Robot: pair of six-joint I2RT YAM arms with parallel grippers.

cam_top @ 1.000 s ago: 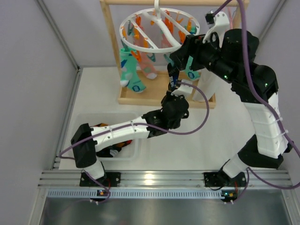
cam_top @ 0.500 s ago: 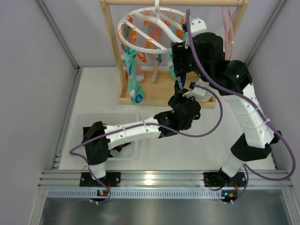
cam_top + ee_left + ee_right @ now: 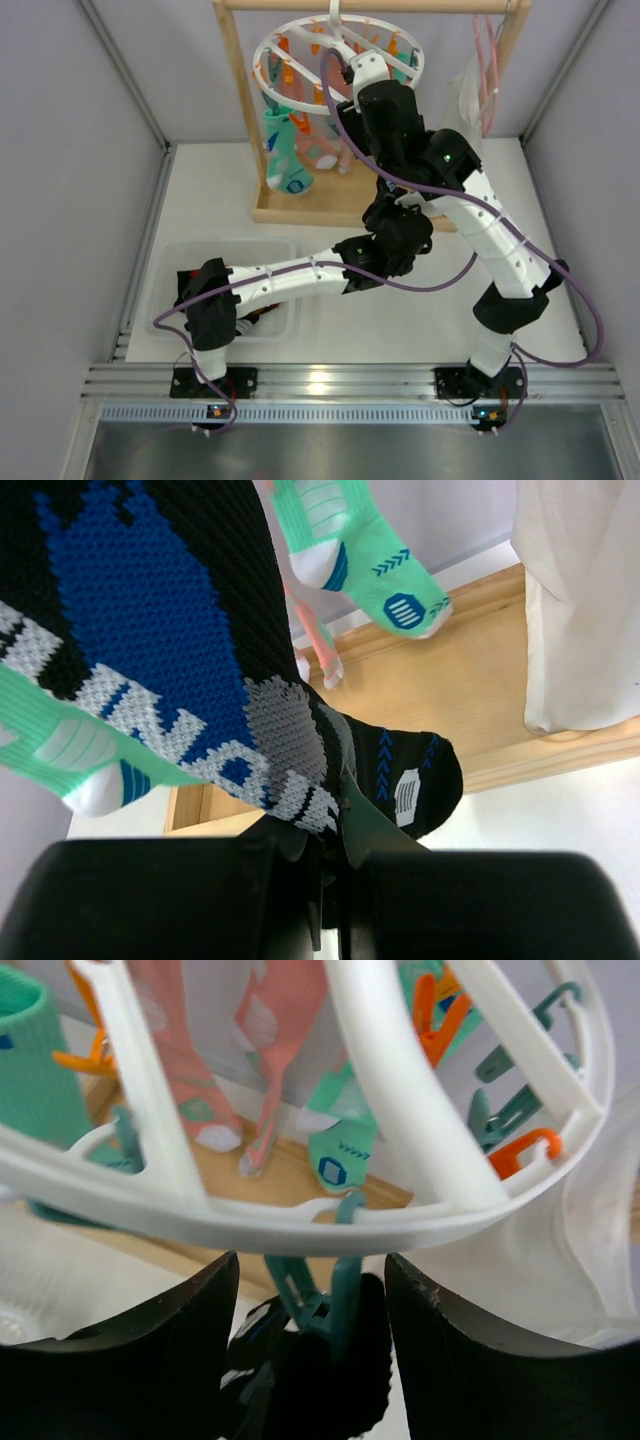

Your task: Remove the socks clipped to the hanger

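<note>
The white ring hanger (image 3: 340, 50) hangs from the wooden rack, with teal-green socks (image 3: 287, 150) and pink ones clipped under it. My left gripper (image 3: 330, 865) is shut on the lower edge of a black sock with blue and grey diamonds (image 3: 180, 630), which hangs taut above it; in the top view the left gripper (image 3: 392, 212) sits below the ring. My right gripper (image 3: 315, 1350) is open, its fingers (image 3: 150, 1360) standing either side of a teal peg (image 3: 340, 1280) that clips the black sock (image 3: 330, 1390) just under the ring's rim (image 3: 300, 1225).
The wooden rack base (image 3: 470, 690) lies under the socks. A white garment (image 3: 580, 600) on a thin pink hanger (image 3: 487, 60) hangs at the rack's right. A clear bin (image 3: 165, 290) holding dark socks stands at the front left. My right arm crosses above my left gripper.
My right arm has swung left and down at the ring, bringing its fingers around the teal peg. The ring rocked and settled. My left gripper shifted slightly right, still holding the black sock.
</note>
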